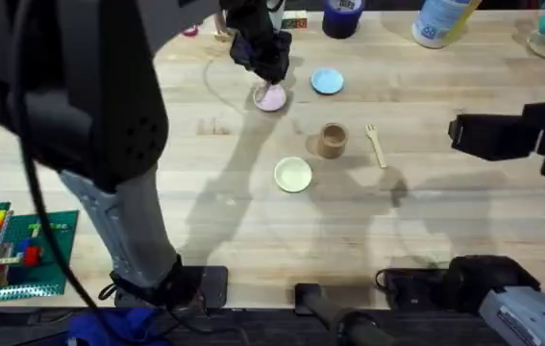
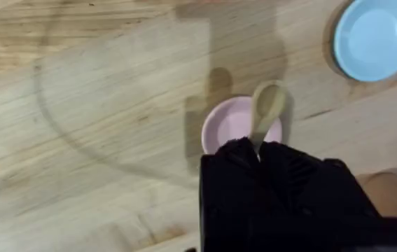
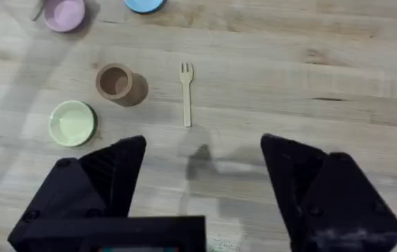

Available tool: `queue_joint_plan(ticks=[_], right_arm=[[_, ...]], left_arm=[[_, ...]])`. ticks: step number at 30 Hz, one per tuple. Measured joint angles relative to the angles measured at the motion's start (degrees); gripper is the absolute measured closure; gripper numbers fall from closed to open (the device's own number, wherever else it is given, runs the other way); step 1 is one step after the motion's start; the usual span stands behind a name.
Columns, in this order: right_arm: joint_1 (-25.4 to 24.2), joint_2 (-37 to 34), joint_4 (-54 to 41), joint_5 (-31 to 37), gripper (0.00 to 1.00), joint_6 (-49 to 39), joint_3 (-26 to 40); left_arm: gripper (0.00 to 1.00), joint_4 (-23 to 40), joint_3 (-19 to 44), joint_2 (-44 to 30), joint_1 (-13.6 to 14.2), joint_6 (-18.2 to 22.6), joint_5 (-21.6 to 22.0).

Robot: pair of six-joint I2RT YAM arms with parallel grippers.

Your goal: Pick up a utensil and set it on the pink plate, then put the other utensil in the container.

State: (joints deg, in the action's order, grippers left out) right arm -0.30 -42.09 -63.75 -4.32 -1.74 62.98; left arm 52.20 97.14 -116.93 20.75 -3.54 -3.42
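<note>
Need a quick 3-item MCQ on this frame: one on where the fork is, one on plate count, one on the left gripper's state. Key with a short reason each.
1. Where does the fork lie?
A. in the container
B. on the table beside the container
C. on the blue plate

2. How many small plates are on the table?
A. two
B. three
C. four

3. What is the left gripper doing?
A. holding the spoon over the pink plate
B. open above the fork
C. resting on the yellow plate

Key:
1 B: the fork lies flat on the wood next to the container.
2 B: pink plate, blue plate, yellow plate.
3 A: the spoon sticks out from the closed fingers above the pink plate.
</note>
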Motion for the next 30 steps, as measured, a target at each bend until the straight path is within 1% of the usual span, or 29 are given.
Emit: queue_joint_plan(ticks=[7,12,14,22,25,27,29,30], right_arm=[[0.00,-0.02,0.00,0.00,0.003,0.00,0.00],[0.00,0.00,0.00,0.01,0.003,0.00,0.00],[0.00,0.00,0.00,0.00,0.003,0.00,0.00],[0.00,0.00,0.00,0.01,0.003,0.00,0.00],[0.00,-0.01,0.00,0.00,0.003,0.00,0.00],[0.00,0.00,0.00,0.02,0.003,0.00,0.00],[0.00,-0.01,0.00,0.01,0.003,0.00,0.00],[0.00,0.00,0.00,0.00,0.003,0.00,0.00]], left_arm=[[0.963,-1.33,0.00,-3.83,0.00,0.10,0.00],[0.963,-1.80,0.00,-4.14,0.00,0.10,0.22],[0.946,-1.83,0.00,-4.14,0.00,0.10,0.22],[0.722,-1.82,0.00,-4.12,0.00,0.10,0.22],[0.581,-1.83,0.00,-4.14,0.00,0.11,0.23],[0.453,-1.81,0.00,-4.12,0.00,0.12,0.22],[0.293,-1.64,0.04,-4.12,0.00,0.12,0.22],[0.244,-1.15,0.11,-4.12,0.00,0.15,0.20]])
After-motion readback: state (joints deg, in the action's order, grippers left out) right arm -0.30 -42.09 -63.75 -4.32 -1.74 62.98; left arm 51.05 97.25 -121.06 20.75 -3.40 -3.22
